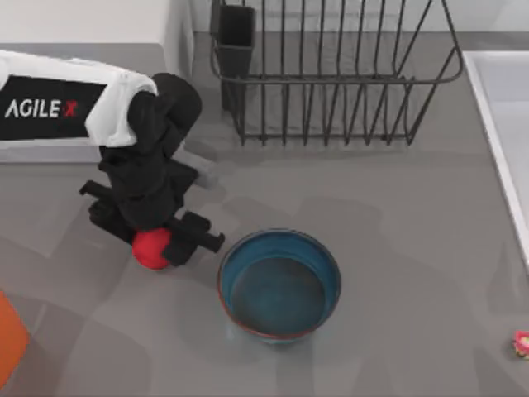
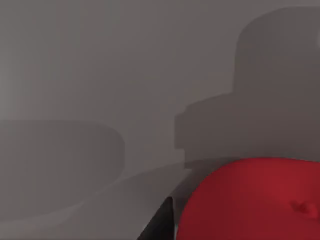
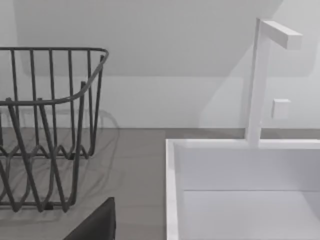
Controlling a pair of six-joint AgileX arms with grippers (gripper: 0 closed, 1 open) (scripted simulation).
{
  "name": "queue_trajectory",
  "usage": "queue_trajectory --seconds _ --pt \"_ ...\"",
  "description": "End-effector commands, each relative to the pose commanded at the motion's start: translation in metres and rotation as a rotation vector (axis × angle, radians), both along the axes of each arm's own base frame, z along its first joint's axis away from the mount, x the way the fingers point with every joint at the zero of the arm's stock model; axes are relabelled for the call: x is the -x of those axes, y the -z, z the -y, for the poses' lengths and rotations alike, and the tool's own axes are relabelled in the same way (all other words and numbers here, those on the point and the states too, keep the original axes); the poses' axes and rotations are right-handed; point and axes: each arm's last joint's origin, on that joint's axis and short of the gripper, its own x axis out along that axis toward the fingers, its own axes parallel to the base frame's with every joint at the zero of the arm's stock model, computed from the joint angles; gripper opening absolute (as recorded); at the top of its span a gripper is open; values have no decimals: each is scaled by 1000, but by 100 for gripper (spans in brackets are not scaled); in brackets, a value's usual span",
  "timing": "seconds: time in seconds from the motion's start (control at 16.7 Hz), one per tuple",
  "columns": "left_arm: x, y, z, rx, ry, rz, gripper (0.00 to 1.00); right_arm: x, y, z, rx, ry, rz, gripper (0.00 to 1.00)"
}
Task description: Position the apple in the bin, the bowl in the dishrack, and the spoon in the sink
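A: How is the left gripper (image 1: 157, 245) placed?

B: It is seen low over the table (image 1: 397, 215), left of centre in the top view, with its fingers set around the apple (image 1: 151, 249). The apple appears to be clasped between them, though contact on both sides cannot be confirmed, since the arm's black wrist covers much of it from above.

A: What is found around it?

B: The bowl (image 1: 279, 285) is seen just right of the apple, upright on the table and apart from the gripper. The dishrack (image 1: 331, 78) stands at the back, well apart from the bowl, with its cutlery cup (image 1: 235, 37) at the rear left corner. An orange object (image 1: 10, 339) is cut off by the top view's left edge. Nothing is seen lying between the apple and that orange object.

A: And the spoon?

B: The spoon (image 1: 521, 342) is glimpsed at the top view's right edge, on the table near the front. The sink (image 1: 496, 107) is seen along that right side, further back.

A: What is added by the wrist views?

B: In the left wrist view the apple (image 2: 255, 200) is shown very close, with a dark fingertip (image 2: 162, 222) beside it. In the right wrist view the dishrack (image 3: 50, 125), the sink (image 3: 172, 190) and a white faucet (image 3: 260, 80) behind it are shown. The right gripper's fingers cannot be judged there.
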Motion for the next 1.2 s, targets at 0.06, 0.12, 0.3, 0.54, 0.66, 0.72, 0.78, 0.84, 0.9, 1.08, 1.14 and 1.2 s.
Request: queue_trajectory --seconds 0.06,0.12,0.3,0.54,0.66,0.72,0.78,0.84,0.9,1.08,1.14,1.2 --pt "0 0 0 0 0 0 10 0 0 0 0 0 0 100" --pt "0 0 0 0 0 0 2 0 0 0 0 0 0 100" --pt "0 0 0 0 0 0 0 0 0 0 0 0 0 100" --pt "0 0 0 0 0 0 0 0 0 0 0 0 0 100" --pt "-1 -8 -1 1 0 19 0 0 0 0 0 0 0 100" --pt "-1 -8 -1 0 0 19 0 0 0 0 0 0 0 100" --pt "-2 -12 0 0 1 19 0 0 0 0 0 0 0 100" --pt "-3 -18 0 0 0 20 0 0 0 0 0 0 0 100" --pt "-5 -27 1 0 -1 20 0 0 0 0 0 0 0 100" --pt "-5 -63 1 -6 -2 7 0 0 0 0 0 0 0 100" --pt "-4 -76 1 -6 -1 5 0 0 0 0 0 0 0 100" --pt "-3 -88 0 -5 0 7 0 0 0 0 0 0 0 100"
